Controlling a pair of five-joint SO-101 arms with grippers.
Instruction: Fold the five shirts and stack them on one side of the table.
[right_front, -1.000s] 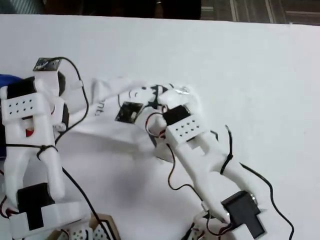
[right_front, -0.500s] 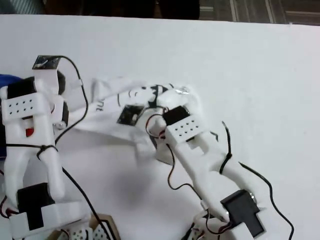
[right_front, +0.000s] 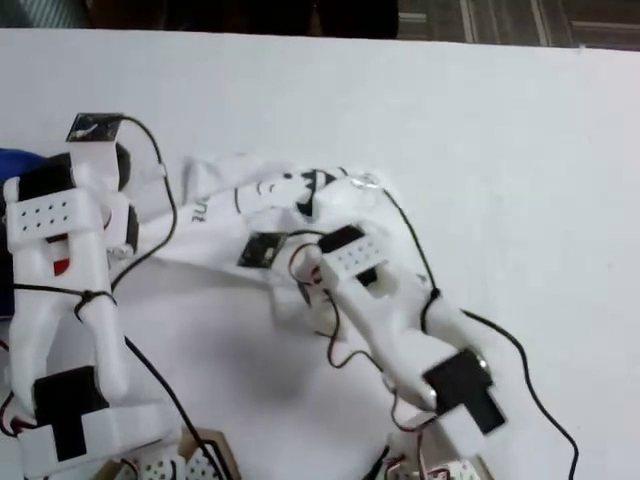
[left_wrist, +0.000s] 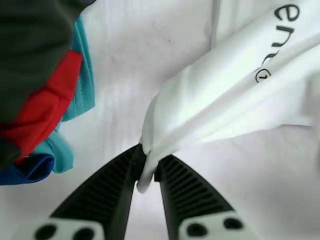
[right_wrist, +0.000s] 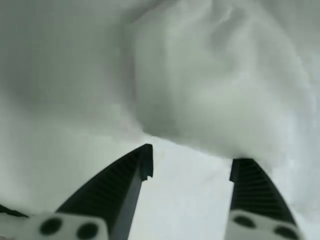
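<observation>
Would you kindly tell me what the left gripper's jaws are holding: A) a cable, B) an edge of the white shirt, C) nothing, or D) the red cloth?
B: the left gripper has its jaws shut on a bunched edge of the white shirt.

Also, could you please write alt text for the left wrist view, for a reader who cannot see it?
The left gripper, black and ribbed, is shut on a bunched edge of a white shirt with dark lettering, which stretches away over the white table. To one side lies a pile of clothes in teal, red, blue and dark fabric.
</observation>
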